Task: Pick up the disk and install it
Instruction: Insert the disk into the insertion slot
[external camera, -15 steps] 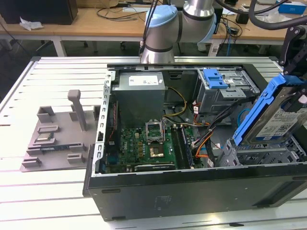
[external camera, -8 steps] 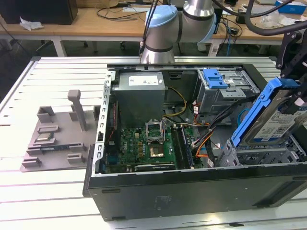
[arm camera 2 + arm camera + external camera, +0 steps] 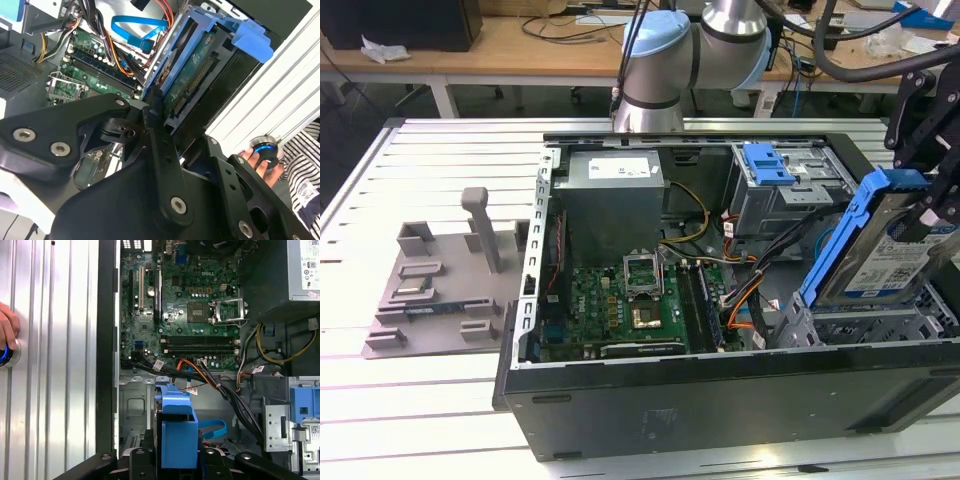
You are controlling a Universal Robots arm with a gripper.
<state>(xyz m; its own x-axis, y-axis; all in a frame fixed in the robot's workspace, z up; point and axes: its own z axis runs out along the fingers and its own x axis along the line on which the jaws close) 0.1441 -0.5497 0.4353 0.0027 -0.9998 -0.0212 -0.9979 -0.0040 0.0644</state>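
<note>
An open black tower computer case (image 3: 720, 400) lies on its side on a slatted metal desk (image 3: 420, 400). At the exterior view's right, the black gripper (image 3: 926, 218) is clamped on the upper edge of the disk (image 3: 885, 255), a flat silver hard drive in a blue plastic carrier. The disk's long axis tilts steeply, with its low end at the grey metal drive cage (image 3: 860, 325) below the gripper. The gripper's black linkage descends from above the case's corner.

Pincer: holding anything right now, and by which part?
Yes. The pincer holds the disk, tilted, gripping the sides of its blue carrier near the raised end.
</note>
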